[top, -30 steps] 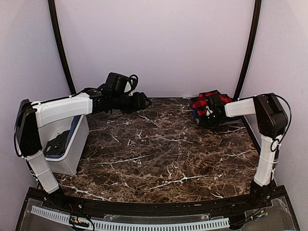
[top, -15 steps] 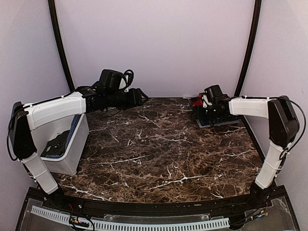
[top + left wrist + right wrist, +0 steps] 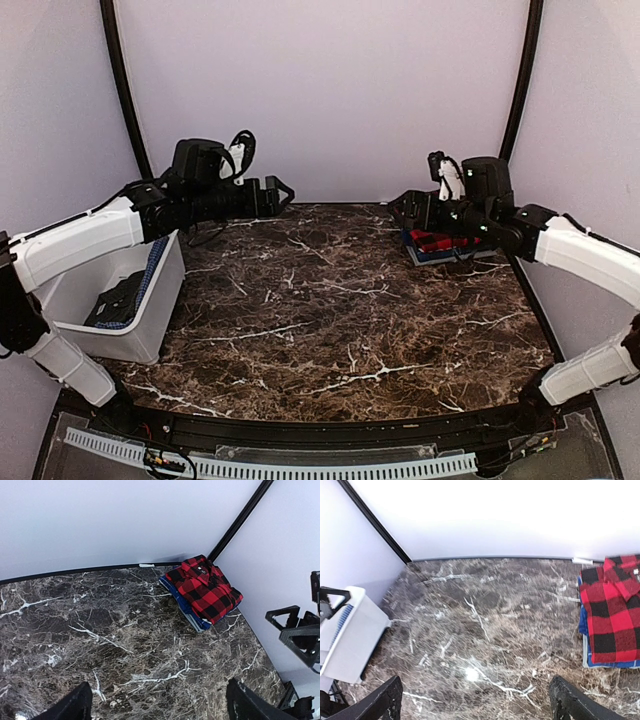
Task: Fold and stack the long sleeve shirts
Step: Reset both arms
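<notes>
While the red-and-black shirt lay folded atop the blue plaid shirt at the far right corner of the table, the left gripper and right gripper hovered empty, fingers spread wide, so stacking looked done and only pulling clear seemed left!

the folded red-and-black checked shirt lies atop the blue plaid shirt in the marble surface's far right corner; the left gripper's fingers stand wide apart, empty.

Bright, even, diffuse light, pale walls near white, small glare spot on the marble table, right wrist view smeared by motion blur (left wrist view sharp, red-and-black shirt crisp), faint soft-edged shadows, table's far edge bowed in wrist views.
</notes>
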`<state>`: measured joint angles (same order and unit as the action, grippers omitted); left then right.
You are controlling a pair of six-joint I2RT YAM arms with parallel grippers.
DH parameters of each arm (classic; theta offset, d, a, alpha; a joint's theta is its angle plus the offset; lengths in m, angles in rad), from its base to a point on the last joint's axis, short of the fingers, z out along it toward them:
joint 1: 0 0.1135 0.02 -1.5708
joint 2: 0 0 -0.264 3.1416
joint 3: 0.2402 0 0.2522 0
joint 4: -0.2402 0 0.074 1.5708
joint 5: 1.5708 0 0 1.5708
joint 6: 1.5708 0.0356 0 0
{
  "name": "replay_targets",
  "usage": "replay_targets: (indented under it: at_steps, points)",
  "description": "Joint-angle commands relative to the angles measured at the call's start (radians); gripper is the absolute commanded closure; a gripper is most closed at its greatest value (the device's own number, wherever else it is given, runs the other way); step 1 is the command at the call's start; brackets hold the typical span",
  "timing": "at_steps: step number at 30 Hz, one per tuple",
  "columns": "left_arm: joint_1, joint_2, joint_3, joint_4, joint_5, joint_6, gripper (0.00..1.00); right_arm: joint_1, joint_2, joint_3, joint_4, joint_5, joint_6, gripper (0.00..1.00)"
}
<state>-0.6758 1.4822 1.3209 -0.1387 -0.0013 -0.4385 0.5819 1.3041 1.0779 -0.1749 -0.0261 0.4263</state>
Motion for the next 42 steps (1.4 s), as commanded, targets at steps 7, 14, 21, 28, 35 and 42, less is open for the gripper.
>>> replay_targets:
  at_steps: [7,14,21,28,35,42]
  points:
    - [0.008,-0.220,-0.168,0.000,-0.141,0.052,0.01,0.011,-0.247,-0.127,0.068,0.061,-0.009,0.01]
    - [0.007,-0.349,-0.270,0.057,-0.205,0.065,0.01,0.012,-0.346,-0.159,0.065,0.115,-0.019,0.01]
    - [0.008,-0.410,-0.325,0.082,-0.241,0.061,0.01,0.011,-0.358,-0.142,0.027,0.147,-0.031,0.01]
    - [0.007,-0.429,-0.355,0.090,-0.261,0.049,0.01,0.012,-0.371,-0.159,0.023,0.162,-0.032,0.01]
    - [0.007,-0.431,-0.357,0.091,-0.267,0.049,0.01,0.012,-0.361,-0.157,0.012,0.175,-0.037,0.01]
    - [0.007,-0.433,-0.358,0.092,-0.272,0.046,0.01,0.012,-0.357,-0.157,0.008,0.168,-0.032,0.01]
